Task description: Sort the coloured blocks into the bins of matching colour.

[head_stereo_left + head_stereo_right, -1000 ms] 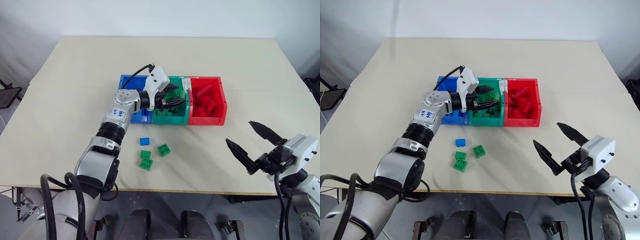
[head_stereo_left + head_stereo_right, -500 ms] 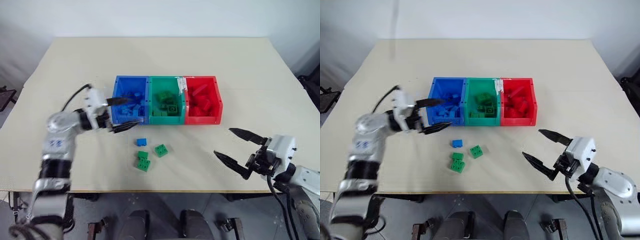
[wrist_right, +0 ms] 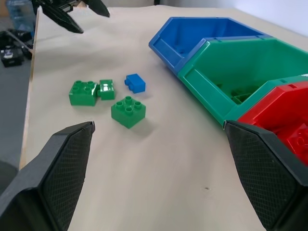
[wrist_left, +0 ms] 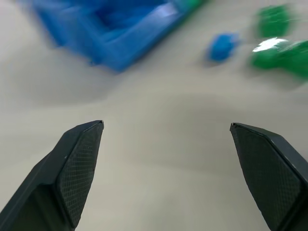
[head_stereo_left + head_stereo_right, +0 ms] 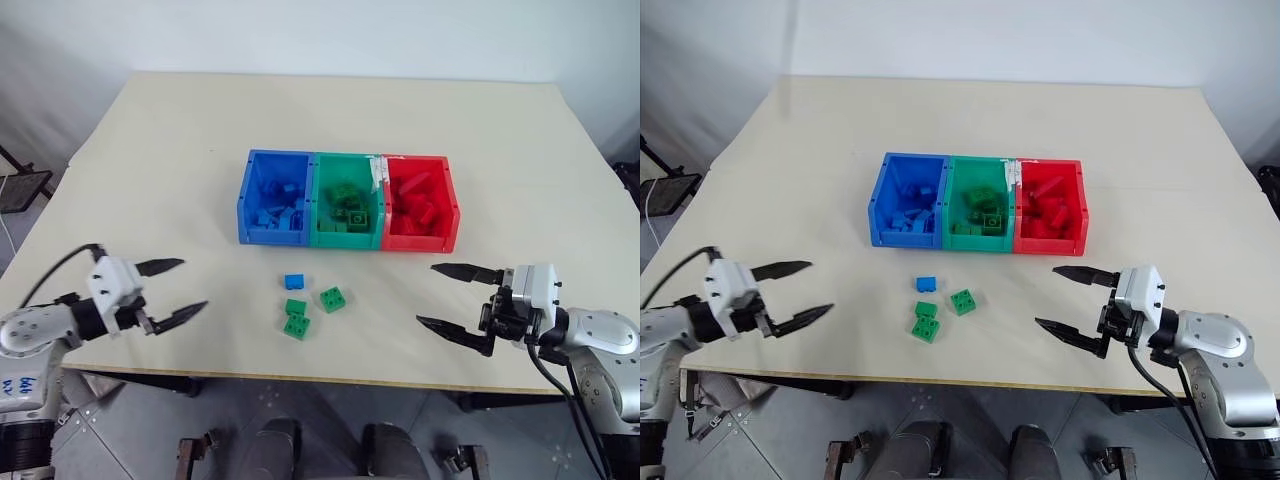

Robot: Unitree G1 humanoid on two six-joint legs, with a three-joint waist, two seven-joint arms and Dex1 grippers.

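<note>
Two claws [image 5: 172,287] [image 5: 456,297] flanking loose blocks [image 5: 308,301]

A pale beige counter [image 5: 330,120] is seen spanning most of the scene — its surface plain and matte. A white wall [image 5: 300,30] is seen behind it, and grey tiled floor [image 5: 940,420] is visible below its near edge — with dark objects [image 5: 22,185] at the left margin.

No readable text anywhere. White tag [image 5: 377,172] between the green and red bins [image 5: 346,214] has no legible print. Blue handwritten marks on the left arm's grey forearm shell [image 5: 17,383] are too small to make out.
</note>
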